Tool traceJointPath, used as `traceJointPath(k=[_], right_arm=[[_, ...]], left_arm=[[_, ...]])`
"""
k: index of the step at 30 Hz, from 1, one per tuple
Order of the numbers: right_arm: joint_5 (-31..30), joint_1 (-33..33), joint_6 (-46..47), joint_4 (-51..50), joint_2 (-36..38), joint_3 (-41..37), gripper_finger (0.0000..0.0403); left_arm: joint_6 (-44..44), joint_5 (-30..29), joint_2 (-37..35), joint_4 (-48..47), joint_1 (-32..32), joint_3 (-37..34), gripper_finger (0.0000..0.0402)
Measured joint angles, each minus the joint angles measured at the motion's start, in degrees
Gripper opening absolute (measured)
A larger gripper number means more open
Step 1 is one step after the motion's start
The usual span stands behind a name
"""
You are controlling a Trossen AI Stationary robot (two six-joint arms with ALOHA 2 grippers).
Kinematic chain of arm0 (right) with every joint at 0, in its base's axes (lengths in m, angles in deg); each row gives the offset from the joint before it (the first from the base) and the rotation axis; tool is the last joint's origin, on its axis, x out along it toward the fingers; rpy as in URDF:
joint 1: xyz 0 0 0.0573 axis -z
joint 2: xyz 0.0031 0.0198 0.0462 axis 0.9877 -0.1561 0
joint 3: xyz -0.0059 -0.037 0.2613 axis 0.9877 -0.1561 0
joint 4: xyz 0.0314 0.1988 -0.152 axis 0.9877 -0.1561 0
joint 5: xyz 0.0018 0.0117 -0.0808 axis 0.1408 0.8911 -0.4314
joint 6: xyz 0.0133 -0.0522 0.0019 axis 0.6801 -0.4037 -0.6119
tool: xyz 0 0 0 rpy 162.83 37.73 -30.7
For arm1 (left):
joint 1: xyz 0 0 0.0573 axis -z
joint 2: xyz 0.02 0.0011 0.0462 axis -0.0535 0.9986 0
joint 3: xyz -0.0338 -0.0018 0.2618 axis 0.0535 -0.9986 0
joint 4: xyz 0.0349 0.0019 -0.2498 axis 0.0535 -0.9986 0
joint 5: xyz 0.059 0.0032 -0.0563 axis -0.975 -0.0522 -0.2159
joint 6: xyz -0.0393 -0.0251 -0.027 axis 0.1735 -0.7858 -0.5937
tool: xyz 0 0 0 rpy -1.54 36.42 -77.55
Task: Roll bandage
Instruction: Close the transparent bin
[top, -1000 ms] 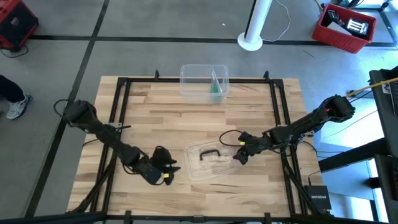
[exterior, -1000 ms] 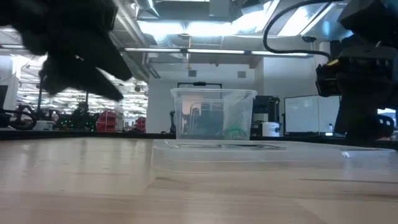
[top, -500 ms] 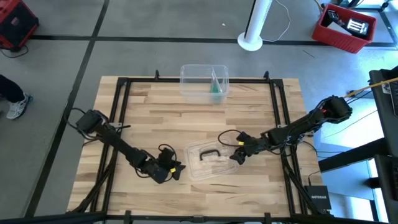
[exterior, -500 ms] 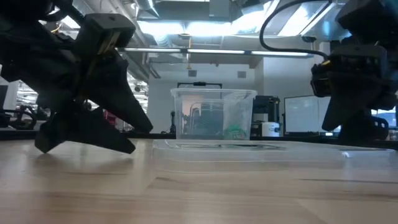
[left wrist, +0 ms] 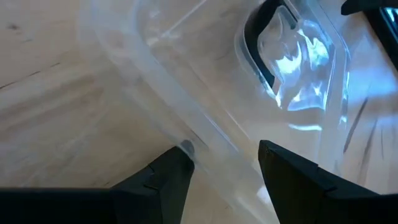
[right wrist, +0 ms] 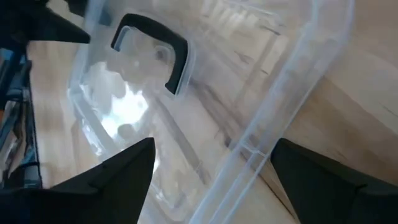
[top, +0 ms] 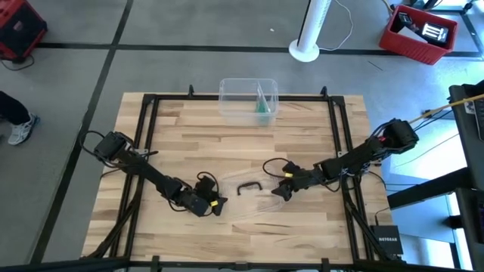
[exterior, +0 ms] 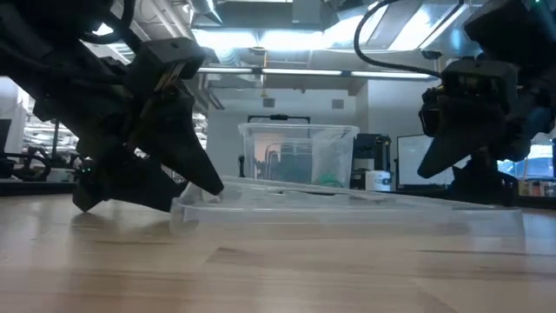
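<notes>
The teal-green bandage [top: 262, 108] lies inside a clear plastic box [top: 248, 100] at the table's far edge; it also shows through the box wall [exterior: 328, 181] in the low view. A clear lid [top: 253, 204] with a black handle [top: 250, 187] lies flat on the near middle of the table. My left gripper [top: 217, 205] stands open at the lid's left end. My right gripper [top: 277, 191] stands open at its right end. Both slant down toward the table. My left gripper comes slanting down from the table's left, and the lid's left rim [left wrist: 205, 140] runs between its open fingers. One fingertip [left wrist: 176, 165] meets the rim at a corner. My right gripper straddles the lid's right rim [right wrist: 270, 140] from the table's right; I cannot tell whether it touches.
A black frame [top: 227, 98] runs around the tabletop. Bare wood lies between the lid and the box. On the floor beyond the table stand a white pole base [top: 306, 51] and a red crate [top: 420, 32]. A person's shoe [top: 21, 127] shows at the left.
My left gripper has come down and gone toward the table's right, up to the lid's left end, rolling a little. My right gripper has tipped down and gone toward the table's left, onto the lid's right end. The lid has slid a little toward the table's left.
</notes>
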Motion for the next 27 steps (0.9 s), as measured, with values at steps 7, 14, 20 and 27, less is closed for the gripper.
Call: traceJointPath(k=[7,14,20,27], right_arm=[[2.4,0.0,-2.9,9.4,-0.2,0.3,0.0318],[4.7,0.0,-6.9,16.2,-0.2,0.9,0.0269],[4.5,0.0,-10.3,15.2,-0.1,2.1,0.0192],[5.5,0.0,-14.9,15.5,0.0,3.9,0.0028]], left_arm=[[3.6,-2.6,0.2,1.4,1.7,0.3,0.0182],[6.5,-3.3,0.2,2.0,2.3,0.1,0.0182],[11.8,-3.8,0.1,3.6,3.1,0.0,0.0182],[21.2,-2.6,-5.8,-0.3,5.9,-0.1,0.0182]])
